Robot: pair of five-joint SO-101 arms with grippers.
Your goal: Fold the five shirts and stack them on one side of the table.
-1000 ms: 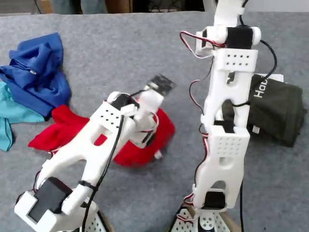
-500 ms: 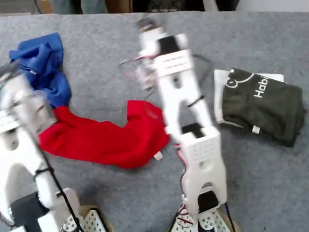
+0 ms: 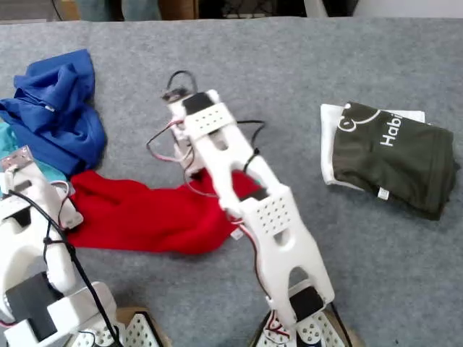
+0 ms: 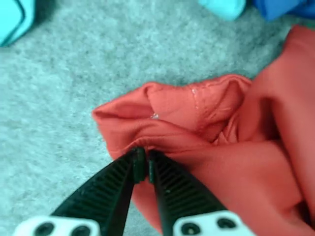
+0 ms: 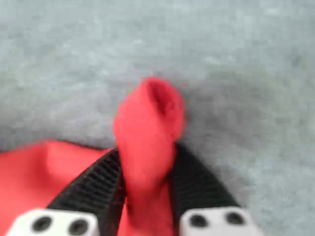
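The red shirt (image 3: 145,217) is seen drawn out in a long band on the near part of the gray table (image 3: 289,65), its long axis running from left to right between the two arms. The left end is pinched by the left gripper (image 4: 142,164), whose fingers are closed almost together on a folded edge of the cloth. A bunched fold at the other end is clamped between the fingers of the right gripper (image 5: 146,164), just above the table. Each end is thus already held by the arm nearer to it, so a spread or fold would probably be made across that long axis.

The blue shirt (image 3: 54,108) and a teal shirt (image 4: 15,17) are left crumpled at the far left. A folded dark green shirt (image 3: 394,155) is stacked on a white one (image 3: 329,141) at the right.

Compared with a second ago, the red shirt is drawn in slightly at its left end. The left arm is drawn back to the left, and the right arm is leaned across from beside the green shirt.
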